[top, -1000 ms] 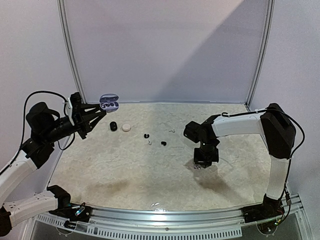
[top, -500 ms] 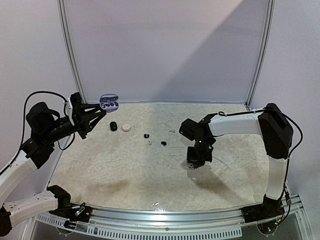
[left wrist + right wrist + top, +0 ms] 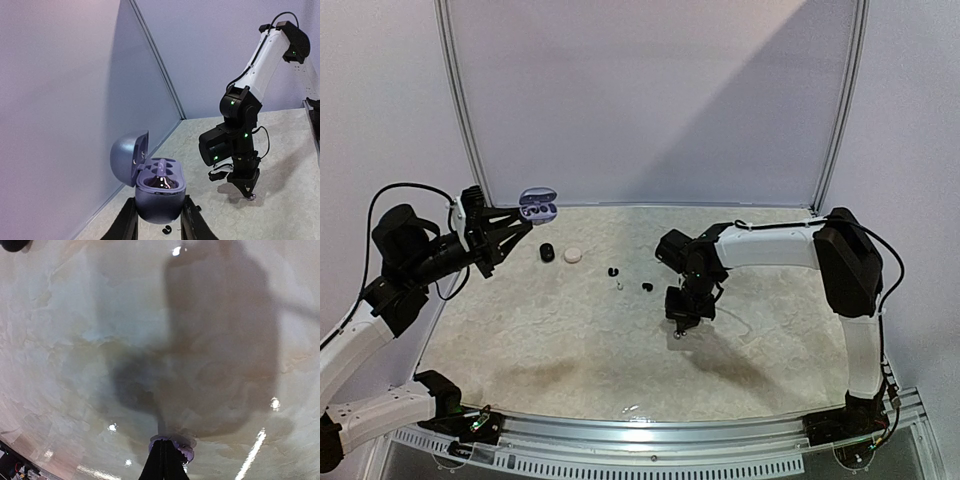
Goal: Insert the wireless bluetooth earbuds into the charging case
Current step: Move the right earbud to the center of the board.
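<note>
While the left gripper (image 3: 525, 222) at the left of the top view grasps an open lilac case (image 3: 538, 205) above the bench (image 3: 570, 340), the right gripper (image 3: 679, 330) points down at frame centre, its jaws clenched on a tiny pale earbud (image 3: 679, 335). Loose on the bench lie a black bud (image 3: 648, 287), another black bud (image 3: 613, 270), a small whitish bud (image 3: 620, 285), a black cylinder (image 3: 547, 252) and a white disc (image 3: 573, 255) beside it.

Seen from the left wrist, the case sits low at centre, gripped at its base by the jaws, lid (image 3: 129, 157) tipped up to the left; something glossy lies in its wells, too unclear to name. The right arm (image 3: 240, 145) stands at the right, tip down by the bench.

From the right wrist, the closed jaws pinch the pale earbud (image 3: 185, 452) at the bottom centre, just above the marbled bench (image 3: 75, 340).
</note>
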